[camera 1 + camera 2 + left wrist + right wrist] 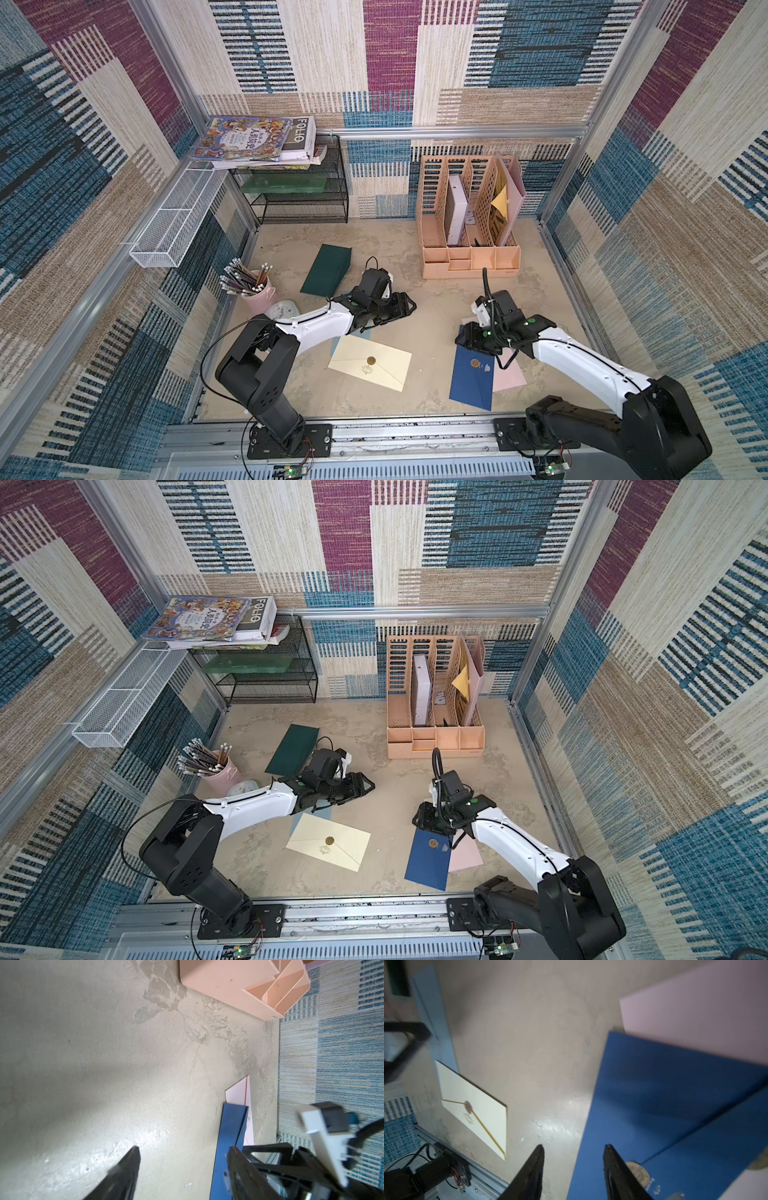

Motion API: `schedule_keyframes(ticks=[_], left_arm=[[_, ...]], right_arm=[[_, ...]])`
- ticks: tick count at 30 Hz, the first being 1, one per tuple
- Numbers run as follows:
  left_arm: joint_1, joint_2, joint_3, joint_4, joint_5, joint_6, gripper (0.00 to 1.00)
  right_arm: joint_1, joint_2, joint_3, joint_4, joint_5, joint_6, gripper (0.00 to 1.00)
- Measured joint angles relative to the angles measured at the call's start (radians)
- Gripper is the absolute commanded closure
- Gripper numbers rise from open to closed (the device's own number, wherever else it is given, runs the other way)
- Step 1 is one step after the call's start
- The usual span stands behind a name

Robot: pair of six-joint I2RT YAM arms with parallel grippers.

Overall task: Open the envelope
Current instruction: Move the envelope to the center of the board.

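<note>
Two arms work over a beige tabletop (436,266) enclosed by patterned fabric walls. In both top views, the navy blue envelope (473,382) lies flat at the right near side, its flap closed by a round gold seal (474,363), and it overlaps a pink envelope (509,376). The right gripper (467,337) hangs over the far end of the navy blue envelope. The left gripper (405,308) sits above bare tabletop near the centre, well apart from that envelope. A cream envelope (370,361) with its own gold seal lies between the arms, over a pale blue sheet (301,818). A dark green envelope (293,750) lies farther back, near a pink cup of pencils (216,771). A peach file organizer (434,696) and a black mesh rack (266,675) topped with books (212,619) stand along the rear wall.

Left wrist view: the left gripper (182,1157) has its jaws spread wide with only tabletop between them. The navy blue envelope (228,1132) and the pink envelope (242,1095) lie beyond, beside the right arm's hardware.

Right wrist view: the right gripper (574,1154) has its jaws moderately apart, gripping nothing; one fingertip (609,1151) is over the envelope's edge near the gold seal (640,1174), the other over tabletop. The cream envelope (475,1105) lies to one side.
</note>
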State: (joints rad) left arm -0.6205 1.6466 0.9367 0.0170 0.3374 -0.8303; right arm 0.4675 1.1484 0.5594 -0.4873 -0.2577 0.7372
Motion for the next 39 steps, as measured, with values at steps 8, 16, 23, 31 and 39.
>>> schedule_keyframes(ticks=[8, 16, 23, 31, 39], left_arm=[[0.0, 0.003, -0.009, 0.004, 0.003, 0.0, 0.31], [0.0, -0.013, -0.028, 0.008, 0.003, -0.005, 0.31], [0.0, -0.048, -0.047, 0.003, -0.003, -0.005, 0.31], [0.001, -0.064, -0.08, -0.01, -0.029, -0.005, 0.31], [0.003, 0.026, 0.01, -0.01, -0.023, 0.01, 0.31]], right_arm=[[0.13, -0.033, -0.113, 0.054, 0.007, 0.117, 0.52], [0.15, 0.156, -0.038, 0.19, -0.048, 0.127, 0.52], [0.15, 0.434, 0.168, 0.303, -0.086, 0.064, 0.52], [0.142, 0.566, 0.348, 0.326, -0.061, -0.032, 0.49], [0.138, 0.295, 0.295, 0.246, 0.035, -0.026, 0.46]])
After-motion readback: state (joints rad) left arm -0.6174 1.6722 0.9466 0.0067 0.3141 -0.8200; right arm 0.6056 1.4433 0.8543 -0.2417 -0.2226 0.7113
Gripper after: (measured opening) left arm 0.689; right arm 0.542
